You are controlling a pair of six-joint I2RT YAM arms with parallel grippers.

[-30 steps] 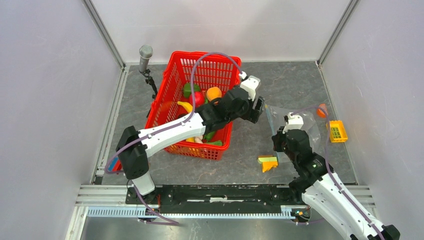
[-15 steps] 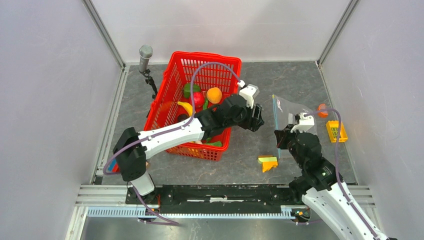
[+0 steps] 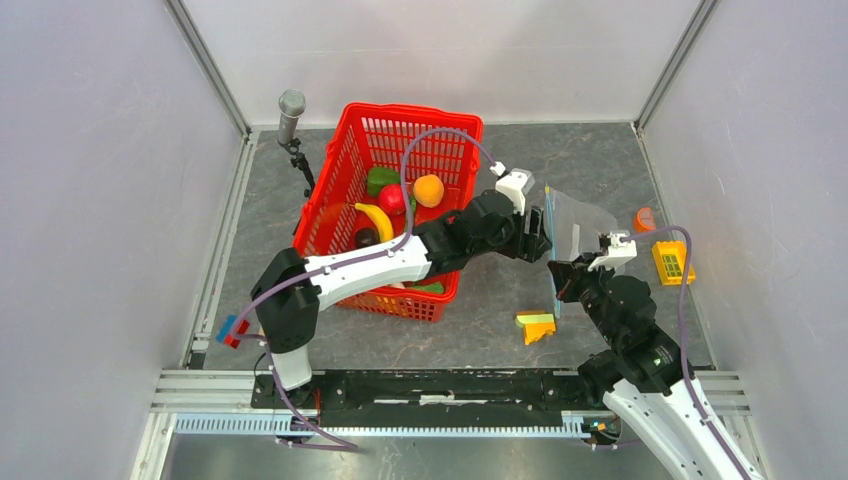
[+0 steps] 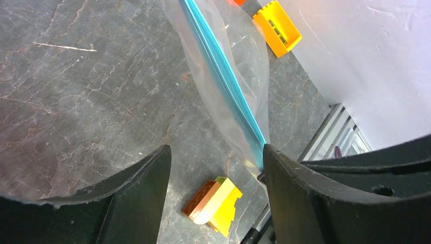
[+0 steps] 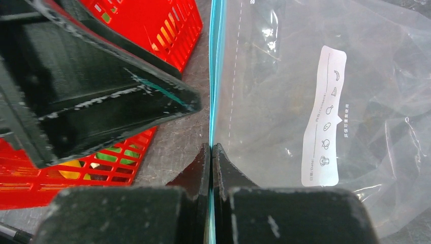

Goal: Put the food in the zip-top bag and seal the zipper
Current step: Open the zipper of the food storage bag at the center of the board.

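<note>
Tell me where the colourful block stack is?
In the top view the block stack lies on the table right of the red basket, a little nearer the robot than the right gripper pinching the bag.

We see bright, even light with soft shadows; in wrist views the near fingers [image 4: 127, 203] blur, and the zip-top bag [image 5: 366, 101] perhaps glares faintly.

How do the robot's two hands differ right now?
The left hand is open and empty; the right hand is shut on the blue zipper. The left hand is on the red basket side of it; the right hand is about midway along it. Both have black fingers and are at the zip-top bag.
</note>
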